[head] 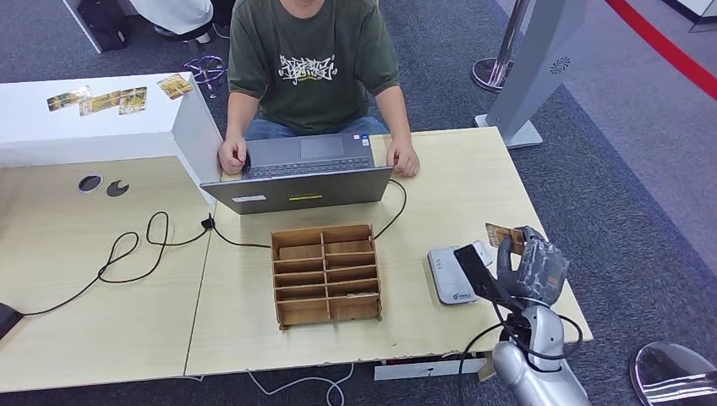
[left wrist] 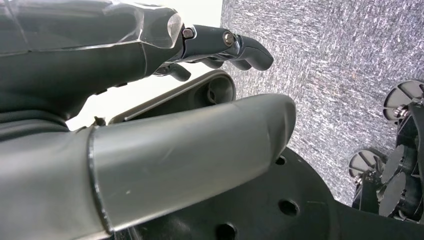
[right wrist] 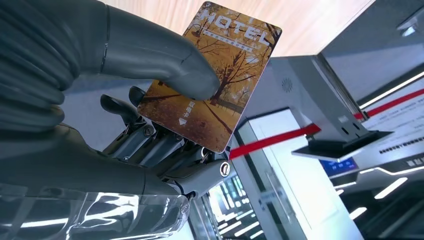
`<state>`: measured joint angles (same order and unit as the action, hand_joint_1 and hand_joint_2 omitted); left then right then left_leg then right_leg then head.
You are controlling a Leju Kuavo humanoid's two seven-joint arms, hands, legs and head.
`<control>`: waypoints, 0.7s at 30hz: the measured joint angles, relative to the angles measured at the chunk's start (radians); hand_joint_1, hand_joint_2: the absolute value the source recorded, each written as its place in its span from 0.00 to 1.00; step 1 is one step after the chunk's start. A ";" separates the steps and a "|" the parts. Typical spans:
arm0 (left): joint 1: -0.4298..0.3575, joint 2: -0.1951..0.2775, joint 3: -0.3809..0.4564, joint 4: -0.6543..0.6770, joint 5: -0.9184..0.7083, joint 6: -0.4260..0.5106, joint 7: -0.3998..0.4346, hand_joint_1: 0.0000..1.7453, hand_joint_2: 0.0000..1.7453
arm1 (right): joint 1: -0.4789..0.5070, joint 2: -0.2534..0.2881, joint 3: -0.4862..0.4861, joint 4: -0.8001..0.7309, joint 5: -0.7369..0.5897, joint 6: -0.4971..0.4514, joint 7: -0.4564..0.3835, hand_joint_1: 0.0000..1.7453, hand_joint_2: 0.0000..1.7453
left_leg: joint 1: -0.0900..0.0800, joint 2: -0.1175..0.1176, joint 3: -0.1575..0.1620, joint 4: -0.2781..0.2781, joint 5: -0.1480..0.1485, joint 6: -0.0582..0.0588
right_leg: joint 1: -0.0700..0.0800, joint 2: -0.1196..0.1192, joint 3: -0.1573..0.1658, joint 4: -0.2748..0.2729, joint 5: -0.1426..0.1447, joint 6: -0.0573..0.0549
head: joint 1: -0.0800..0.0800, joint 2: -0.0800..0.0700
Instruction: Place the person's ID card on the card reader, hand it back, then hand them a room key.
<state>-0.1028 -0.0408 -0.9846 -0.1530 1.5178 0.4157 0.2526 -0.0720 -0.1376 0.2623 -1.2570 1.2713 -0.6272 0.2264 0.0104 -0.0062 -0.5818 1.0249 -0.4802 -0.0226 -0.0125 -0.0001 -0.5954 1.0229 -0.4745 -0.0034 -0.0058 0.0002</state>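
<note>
My right hand (right wrist: 150,125) pinched the room key (right wrist: 215,75) between thumb and fingers (right wrist: 150,142); its shallow edge grip risked a slip. Left hand (left wrist: 150,75) held nothing.

The room key (right wrist: 212,80) is partly covered by the right robot hand (right wrist: 125,125); the person's (head: 317,68) head is cut off.
</note>
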 joint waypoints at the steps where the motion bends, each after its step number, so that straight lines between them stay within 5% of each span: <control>1: 0.000 0.000 0.000 0.000 -0.001 0.000 0.000 0.00 0.00 | 0.002 0.005 -0.003 -0.001 0.027 -0.004 0.006 1.00 1.00 | 0.000 0.000 0.000 0.000 0.000 0.000 | 0.000 0.000 0.000 0.000 0.000 0.000 | 0.000 0.000; 21: -0.002 -0.008 0.000 0.000 -0.013 0.001 -0.003 0.00 0.00 | -0.034 0.086 -0.039 -0.004 0.182 -0.022 0.002 1.00 1.00 | 0.000 0.000 0.000 0.000 0.000 0.000 | 0.000 0.000 0.000 0.000 0.000 0.000 | 0.000 0.000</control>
<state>-0.1049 -0.0488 -0.9846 -0.1530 1.5051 0.4166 0.2495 -0.1064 -0.0518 0.2235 -1.2611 1.4538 -0.6487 0.2279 0.0104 -0.0060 -0.5821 1.0249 -0.4801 -0.0227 -0.0125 0.0000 -0.5953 1.0231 -0.4744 -0.0034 -0.0057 0.0004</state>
